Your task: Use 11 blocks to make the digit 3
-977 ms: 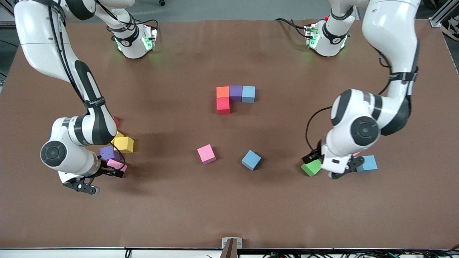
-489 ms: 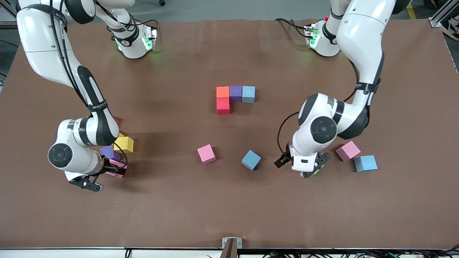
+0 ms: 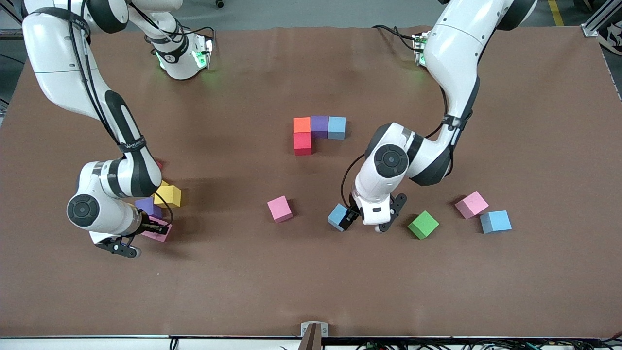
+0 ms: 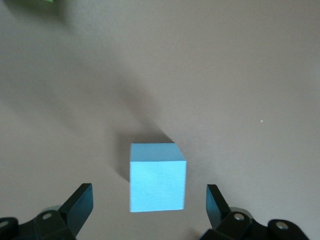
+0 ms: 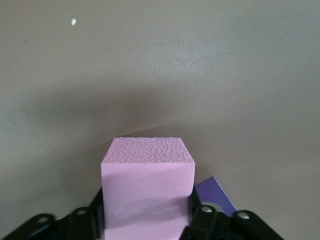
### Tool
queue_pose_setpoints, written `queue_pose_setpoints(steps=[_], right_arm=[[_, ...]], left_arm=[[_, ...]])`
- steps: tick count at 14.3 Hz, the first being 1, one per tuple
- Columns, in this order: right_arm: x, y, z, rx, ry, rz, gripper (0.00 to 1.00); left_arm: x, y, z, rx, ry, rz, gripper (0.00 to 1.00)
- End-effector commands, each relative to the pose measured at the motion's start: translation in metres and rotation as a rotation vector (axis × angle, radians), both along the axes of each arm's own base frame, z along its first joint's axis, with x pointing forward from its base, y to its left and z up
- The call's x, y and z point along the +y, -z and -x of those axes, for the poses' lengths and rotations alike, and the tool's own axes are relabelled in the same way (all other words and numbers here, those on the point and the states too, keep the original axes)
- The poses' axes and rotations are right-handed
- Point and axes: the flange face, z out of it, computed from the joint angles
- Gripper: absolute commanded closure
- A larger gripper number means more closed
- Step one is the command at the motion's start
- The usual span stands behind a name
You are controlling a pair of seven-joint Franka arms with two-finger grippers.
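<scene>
My right hand (image 5: 145, 220) is closing on a pink block (image 3: 158, 231) beside the purple block (image 3: 147, 206) and the yellow block (image 3: 168, 195); lifting carelessly could drag the purple one, which sits just beside my fingers. My left hand (image 4: 147, 210) hangs spread wide over the blue block (image 4: 157, 176), near the started figure (image 3: 318, 132); descending off-centre would nudge it askew.

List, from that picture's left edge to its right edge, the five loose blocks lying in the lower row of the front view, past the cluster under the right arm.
pink block → blue block → green block → second pink block → second blue block
</scene>
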Motion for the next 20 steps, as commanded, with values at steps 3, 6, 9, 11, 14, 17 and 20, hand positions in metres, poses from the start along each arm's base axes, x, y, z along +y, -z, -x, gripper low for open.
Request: queue_pose_setpoints(steps=[3, 6, 9, 11, 14, 17, 20], right_arm=[[0.018, -0.013, 0.0, 0.002, -0.065, 0.001, 0.69], [0.059, -0.058, 0.004, 0.029, -0.113, 0.002, 0.7], [0.126, -0.097, 0.027, 0.065, -0.208, 0.006, 0.7], [0.17, -0.115, 0.052, 0.073, -0.272, 0.012, 0.7], [0.242, -0.124, 0.097, 0.084, -0.355, -0.034, 0.7], [0.323, -0.124, 0.142, 0.1, -0.369, -0.079, 0.69], [0.384, -0.119, 0.178, 0.052, -0.355, -0.085, 0.68]], left_arm=[[-0.026, 0.025, -0.006, -0.001, -0.111, 0.028, 0.0], [-0.028, 0.033, -0.004, 0.008, -0.109, 0.022, 0.0], [-0.03, 0.039, -0.001, 0.018, -0.102, 0.01, 0.0], [-0.028, 0.047, -0.001, 0.022, -0.104, 0.003, 0.0], [-0.026, 0.054, -0.004, 0.019, -0.104, 0.0, 0.0], [-0.027, 0.06, -0.008, 0.008, -0.106, 0.008, 0.0], [-0.028, 0.072, -0.006, 0.012, -0.1, 0.006, 0.11]])
